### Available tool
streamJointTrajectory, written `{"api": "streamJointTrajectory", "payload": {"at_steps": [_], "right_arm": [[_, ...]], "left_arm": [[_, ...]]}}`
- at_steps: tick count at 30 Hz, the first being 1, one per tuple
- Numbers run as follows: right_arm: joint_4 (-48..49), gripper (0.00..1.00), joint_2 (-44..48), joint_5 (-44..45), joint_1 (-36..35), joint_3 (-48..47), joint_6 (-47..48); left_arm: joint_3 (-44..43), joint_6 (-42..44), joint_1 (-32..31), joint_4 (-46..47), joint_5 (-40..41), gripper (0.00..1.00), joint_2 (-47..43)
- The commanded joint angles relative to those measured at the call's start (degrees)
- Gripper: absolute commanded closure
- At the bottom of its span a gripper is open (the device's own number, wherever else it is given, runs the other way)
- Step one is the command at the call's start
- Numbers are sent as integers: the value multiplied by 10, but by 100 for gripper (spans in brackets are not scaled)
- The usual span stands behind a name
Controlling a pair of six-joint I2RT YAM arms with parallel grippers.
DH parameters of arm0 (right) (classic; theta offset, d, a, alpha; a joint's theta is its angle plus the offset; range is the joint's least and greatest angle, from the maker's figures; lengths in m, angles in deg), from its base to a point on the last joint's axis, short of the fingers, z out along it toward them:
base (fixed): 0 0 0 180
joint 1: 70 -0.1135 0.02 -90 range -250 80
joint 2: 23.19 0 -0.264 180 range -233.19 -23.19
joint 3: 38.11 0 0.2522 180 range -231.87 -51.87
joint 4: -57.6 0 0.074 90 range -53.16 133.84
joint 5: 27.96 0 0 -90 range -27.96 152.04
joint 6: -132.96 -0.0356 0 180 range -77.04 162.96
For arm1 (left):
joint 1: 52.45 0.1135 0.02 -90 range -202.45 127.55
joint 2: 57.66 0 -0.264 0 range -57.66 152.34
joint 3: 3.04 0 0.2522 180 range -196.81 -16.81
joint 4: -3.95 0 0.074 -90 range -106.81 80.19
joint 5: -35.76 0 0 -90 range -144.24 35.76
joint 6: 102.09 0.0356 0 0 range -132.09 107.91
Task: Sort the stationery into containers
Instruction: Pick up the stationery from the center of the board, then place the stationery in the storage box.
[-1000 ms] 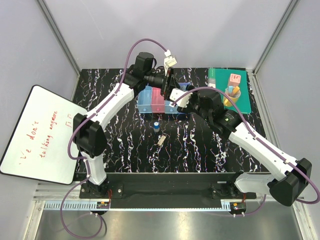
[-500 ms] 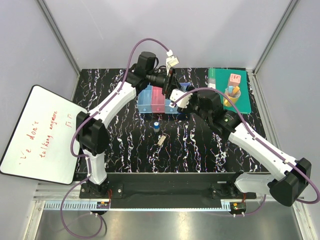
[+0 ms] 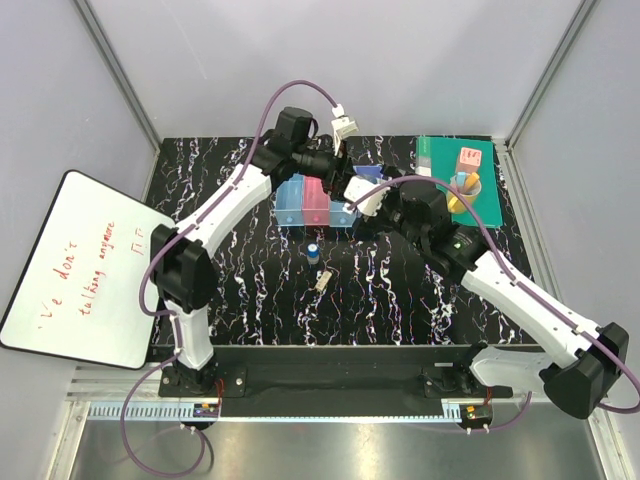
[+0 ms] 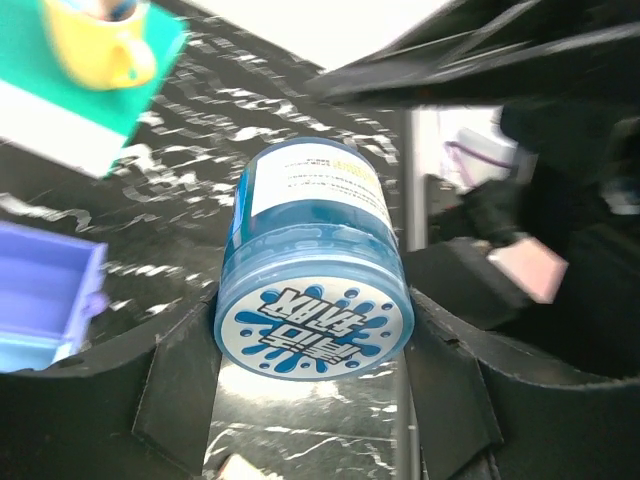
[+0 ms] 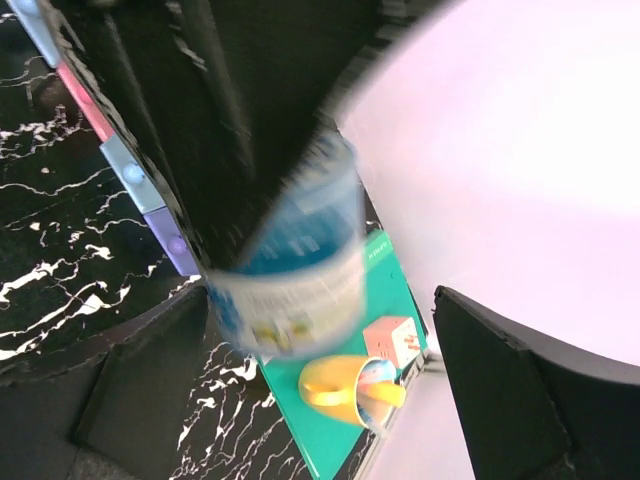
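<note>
My left gripper (image 4: 315, 340) is shut on a round blue jar (image 4: 312, 255) with a blue-and-white splash label, held above the table past the bins. In the top view this gripper (image 3: 343, 170) is over the back of the bin row: light blue (image 3: 290, 200), pink (image 3: 314, 200), blue (image 3: 340, 213); the purple bin (image 4: 45, 295) is mostly hidden. My right gripper (image 5: 320, 400) is open, and the same jar (image 5: 290, 260) shows blurred just in front of its fingers. A small blue cylinder with a pale top (image 3: 313, 251) and a pale clip (image 3: 323, 280) lie on the black marbled table (image 3: 400, 290).
A green book (image 3: 485, 200) at the back right carries a yellow mug (image 3: 462, 190) with sticks in it and a pink cube (image 3: 468, 158). A whiteboard (image 3: 80, 265) leans at the left edge. The two arms are crowded together over the bins.
My left gripper has swung a little to the right with the jar. My right arm has barely moved and its gripper now faces the jar.
</note>
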Motion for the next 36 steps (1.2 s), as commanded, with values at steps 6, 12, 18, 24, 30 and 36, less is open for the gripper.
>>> {"api": "streamJointTrajectory", "payload": {"at_steps": [6, 12, 18, 24, 30, 36], "right_arm": [[-22, 0, 47, 41, -5, -45, -54], [-22, 0, 73, 49, -6, -23, -33], [-22, 0, 83, 50, -6, -17, -26], [-22, 0, 90, 51, -6, -9, -23], [-19, 0, 102, 52, -6, 7, -22], [-15, 0, 106, 52, -5, 17, -23]], "left_arm": [[36, 81, 70, -50, 233, 100, -59], [22, 141, 91, -88, 415, 100, -47], [-25, 226, 89, -102, 575, 100, 1], [-58, 299, 86, -103, 632, 100, 59], [-69, 338, 86, -103, 628, 100, 102], [-87, 341, 85, -103, 615, 100, 130]]}}
